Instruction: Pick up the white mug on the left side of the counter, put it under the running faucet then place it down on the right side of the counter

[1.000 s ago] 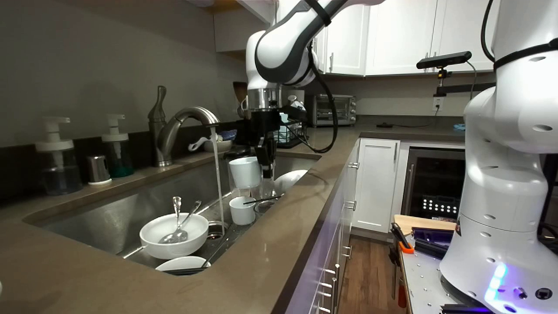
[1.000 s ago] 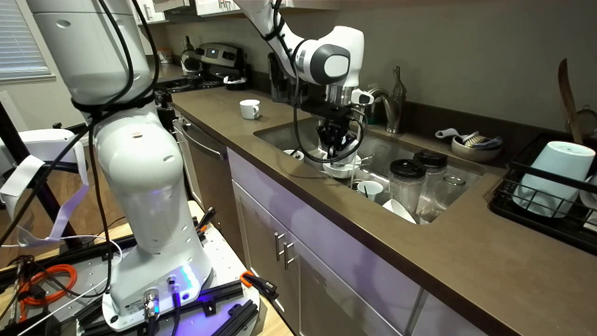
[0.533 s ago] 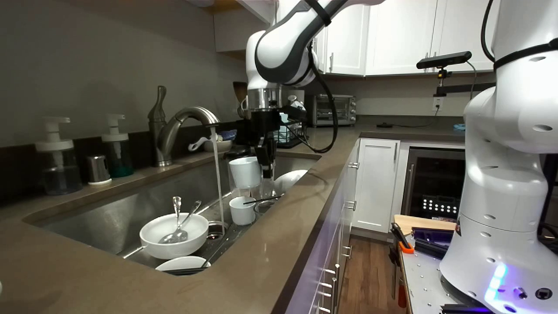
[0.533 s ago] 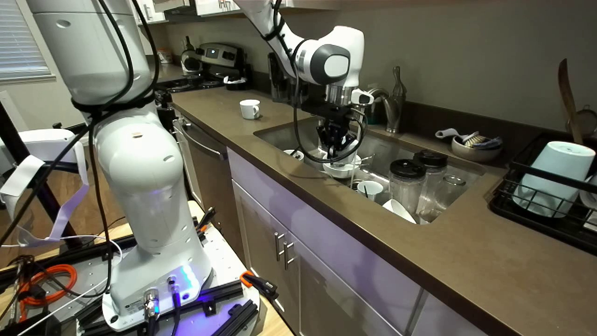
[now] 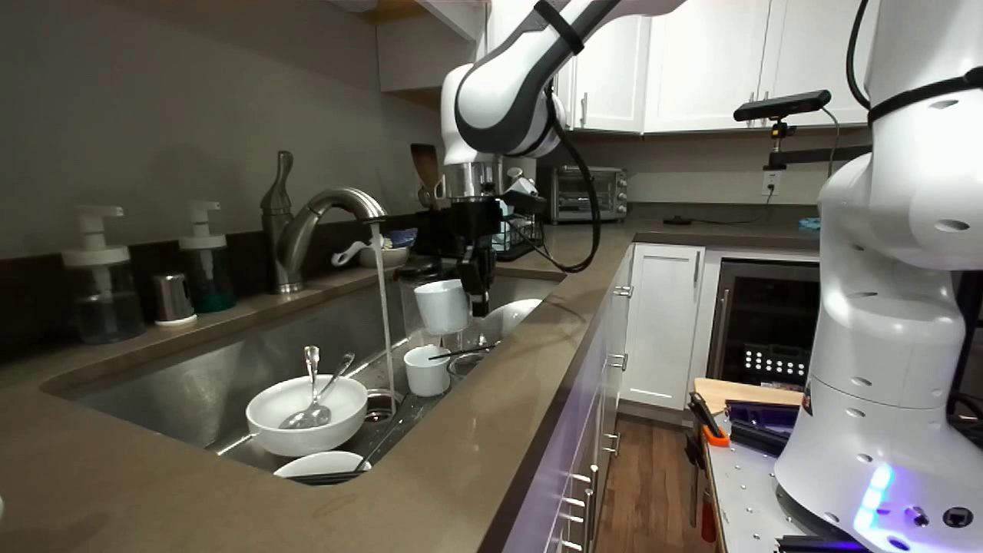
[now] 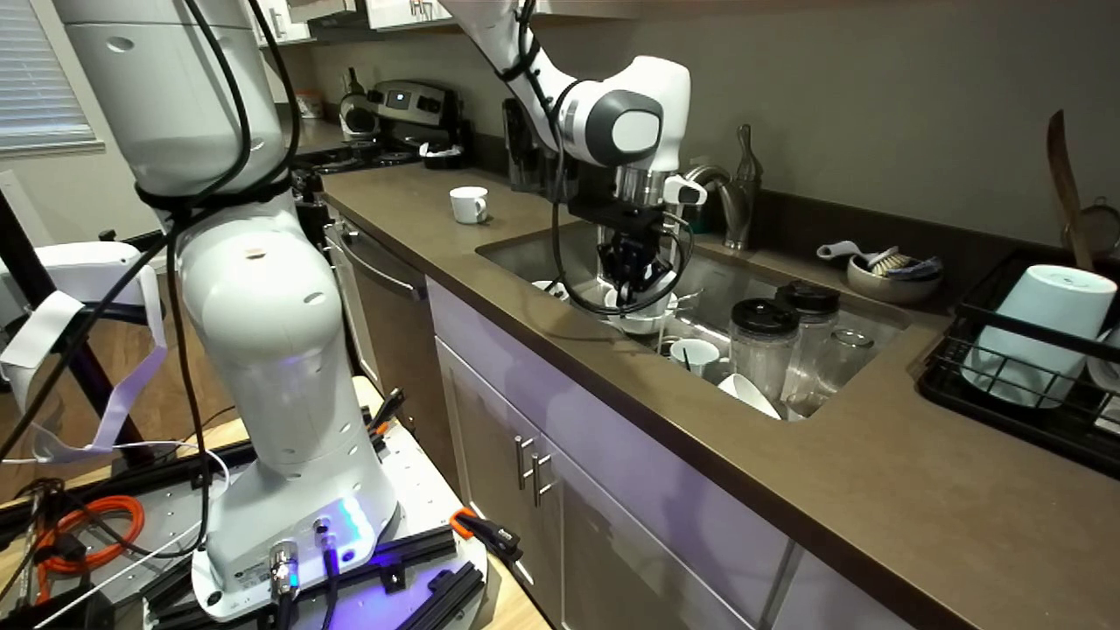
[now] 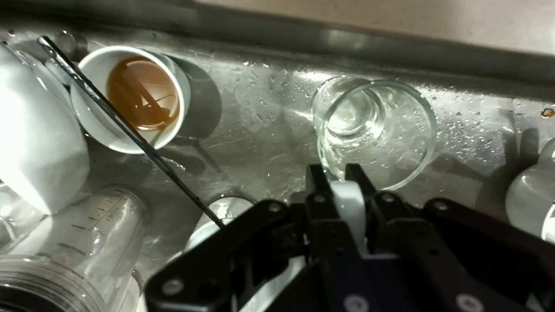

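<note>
The task is looking about half done: the pick-up is apparently complete, the set-down is waiting, and the rinse is sitting unconfirmed between them. In an exterior view a white ceramic mug (image 5: 443, 307) is hanging, slightly tilted, over the steel sink (image 5: 207, 384) in front of the brushed-metal faucet (image 5: 301, 234); in the wrist view the gripper (image 7: 335, 171) is pinching its handle (image 7: 348, 197), the jaws nearly meeting and the handle alone filling the gap. A stream of water (image 5: 384, 315) is running from the faucet, but in an exterior view it is falling beside the mug, near yet apart, so the mug is not catching any there. No view is clearly showing the mug's inside, so I am leaving undecided whether the rinse is over or yet to come. A second white mug (image 6: 468, 204) is standing on the stone worktop (image 6: 875, 455) to the left of the faucet, so I am only presuming that the held one is the mug being asked for. The placing is plainly outstanding: the held mug is not resting on the worktop to the right of the faucet, where a black dish rack (image 6: 997, 416) is standing. Lifting it over and lowering it there is what is remaining, after any missing rinse.
</note>
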{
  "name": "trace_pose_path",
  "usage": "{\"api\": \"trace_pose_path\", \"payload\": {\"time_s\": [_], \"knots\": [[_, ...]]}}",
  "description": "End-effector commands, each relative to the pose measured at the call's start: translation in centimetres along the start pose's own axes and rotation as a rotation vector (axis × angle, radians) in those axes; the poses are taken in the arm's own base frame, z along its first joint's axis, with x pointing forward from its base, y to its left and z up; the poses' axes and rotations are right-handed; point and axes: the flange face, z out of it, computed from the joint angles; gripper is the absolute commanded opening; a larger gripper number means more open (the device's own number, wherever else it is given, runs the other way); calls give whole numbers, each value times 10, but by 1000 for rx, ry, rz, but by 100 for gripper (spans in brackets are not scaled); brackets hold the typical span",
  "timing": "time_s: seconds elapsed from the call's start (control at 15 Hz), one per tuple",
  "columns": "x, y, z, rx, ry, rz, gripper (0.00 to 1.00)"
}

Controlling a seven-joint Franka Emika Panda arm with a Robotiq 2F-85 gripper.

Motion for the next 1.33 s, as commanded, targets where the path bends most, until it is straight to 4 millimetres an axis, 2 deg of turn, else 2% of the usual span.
{"api": "trace_pose_path", "payload": {"time_s": [0.0, 0.73, 1.27], "knots": [[-20, 18, -21, 4, 55, 60, 4], [-51, 56, -68, -11, 135, 201, 4], [-52, 123, -89, 7, 167, 335, 4]]}}
